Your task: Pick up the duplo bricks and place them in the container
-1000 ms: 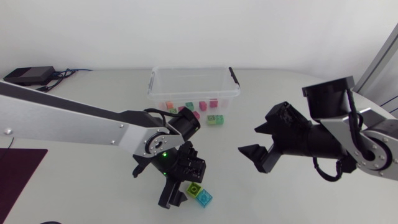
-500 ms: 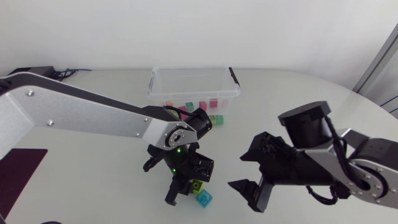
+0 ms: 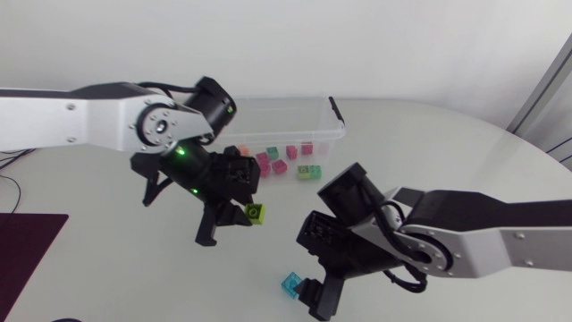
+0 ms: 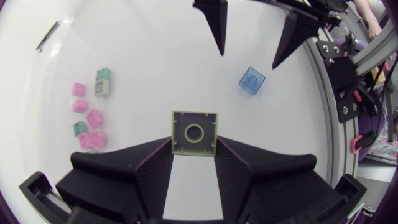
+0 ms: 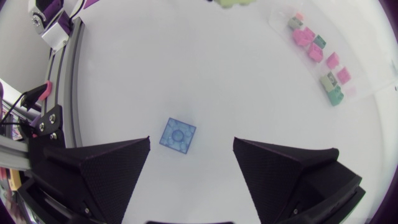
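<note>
My left gripper (image 3: pixel 248 215) is shut on a yellow-green duplo brick (image 3: pixel 256 213) and holds it above the table, in front of the clear container (image 3: pixel 277 101). The left wrist view shows that brick (image 4: pixel 194 131) clamped between both fingertips. A blue brick (image 3: pixel 291 284) lies on the table near the front edge. My right gripper (image 3: pixel 318 300) hangs open just beside and over it. In the right wrist view the blue brick (image 5: pixel 178 135) sits on the table ahead of the wide-spread fingers (image 5: pixel 106 171), nearer to this one. Several pink and green bricks (image 3: pixel 279 165) lie in the container.
The container (image 5: pixel 373 93) has a dark handle (image 3: pixel 335 109) at its right end. My right arm's fingers (image 4: pixel 214 25) show ahead of the left gripper, with the blue brick (image 4: pixel 252 81) below them. A dark purple mat (image 3: pixel 22 259) lies at the front left.
The left gripper has shut on the yellow-green brick and lifted it up and back toward the container. The right arm has swung in from the right down to the blue brick.
</note>
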`<state>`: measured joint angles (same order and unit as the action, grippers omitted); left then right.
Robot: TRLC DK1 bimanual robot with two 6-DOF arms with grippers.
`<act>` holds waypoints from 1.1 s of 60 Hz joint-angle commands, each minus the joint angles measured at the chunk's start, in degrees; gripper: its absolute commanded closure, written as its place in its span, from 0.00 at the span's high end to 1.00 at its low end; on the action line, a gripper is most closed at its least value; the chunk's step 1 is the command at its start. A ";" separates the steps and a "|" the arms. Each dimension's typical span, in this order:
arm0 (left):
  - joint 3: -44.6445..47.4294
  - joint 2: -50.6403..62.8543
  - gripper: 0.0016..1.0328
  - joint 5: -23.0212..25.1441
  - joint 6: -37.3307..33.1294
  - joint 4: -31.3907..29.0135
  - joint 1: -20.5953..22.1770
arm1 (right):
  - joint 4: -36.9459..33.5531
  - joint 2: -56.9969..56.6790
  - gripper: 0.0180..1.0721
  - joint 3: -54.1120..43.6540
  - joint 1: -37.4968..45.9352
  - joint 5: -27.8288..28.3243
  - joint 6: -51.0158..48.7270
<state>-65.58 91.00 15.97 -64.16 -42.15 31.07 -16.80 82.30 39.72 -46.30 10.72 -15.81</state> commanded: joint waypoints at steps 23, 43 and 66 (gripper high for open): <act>4.06 -13.39 0.20 5.39 2.55 -0.65 -9.36 | -10.10 12.80 0.79 10.37 -4.58 -1.14 4.04; 1.77 -13.48 0.21 6.62 12.04 9.37 -10.68 | -13.17 18.51 0.38 13.36 -4.94 -3.16 3.95; -8.25 -0.56 0.22 5.39 25.84 22.64 -11.91 | -17.66 5.76 0.28 13.54 3.15 -3.95 2.63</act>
<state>-70.37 86.32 21.96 -41.34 -20.38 19.29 -32.84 91.44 52.31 -45.04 7.20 -13.08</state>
